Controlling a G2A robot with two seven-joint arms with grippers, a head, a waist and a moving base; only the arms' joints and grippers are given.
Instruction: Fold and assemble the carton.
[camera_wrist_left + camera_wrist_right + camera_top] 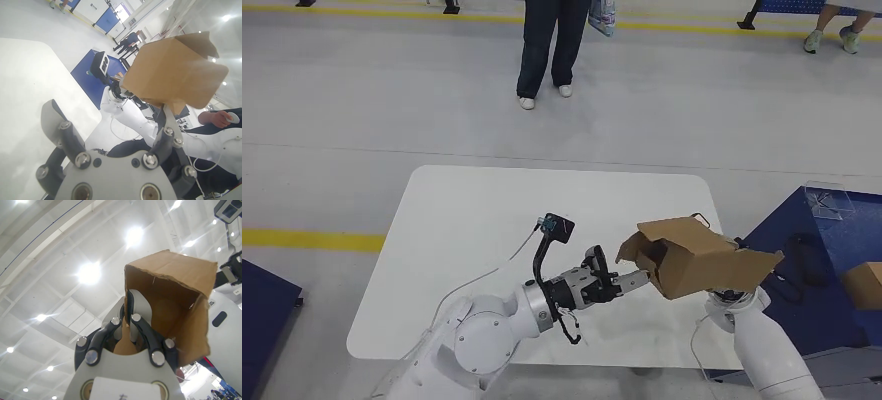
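Observation:
A brown carton [697, 258] is held in the air over the table's right edge, its flaps loose and one end open. My right gripper [127, 306] is shut on one wall of the carton [170, 275], with one finger inside and the other outside. My left gripper [630, 282] comes in from the left at the carton's flapped end and stands open. In the left wrist view the left gripper [107, 108] is spread wide, and one of its fingers [168, 115] touches the underside of the carton [170, 75].
The white table [492, 230] lies below both arms, bare on its left and middle. To the right is a blue surface [827, 300] with a clear stand [830, 200] and a small cardboard box [864, 283].

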